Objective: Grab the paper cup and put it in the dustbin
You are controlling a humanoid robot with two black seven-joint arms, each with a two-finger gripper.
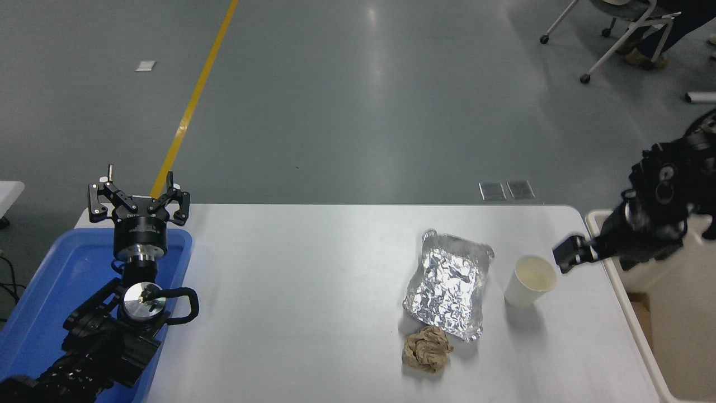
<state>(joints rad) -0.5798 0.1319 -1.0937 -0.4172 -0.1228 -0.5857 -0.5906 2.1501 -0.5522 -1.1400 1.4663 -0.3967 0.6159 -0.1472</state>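
Note:
The white paper cup (530, 281) stands upright on the white table (313, 291), right of centre, its cream inside showing. My right gripper (568, 254) is blurred and hangs in the air just right of the cup's rim, apart from it, near the dustbin's far left corner. The beige dustbin (646, 352) stands against the table's right edge; only its left rim and part of its inside show. My left gripper (139, 187) is parked open and empty above the blue tray at the left.
A crumpled foil tray (447, 291) lies just left of the cup. A crumpled brown paper wad (427, 349) lies in front of the foil. The blue tray (50, 291) sits at the table's left edge. Chairs stand on the floor beyond.

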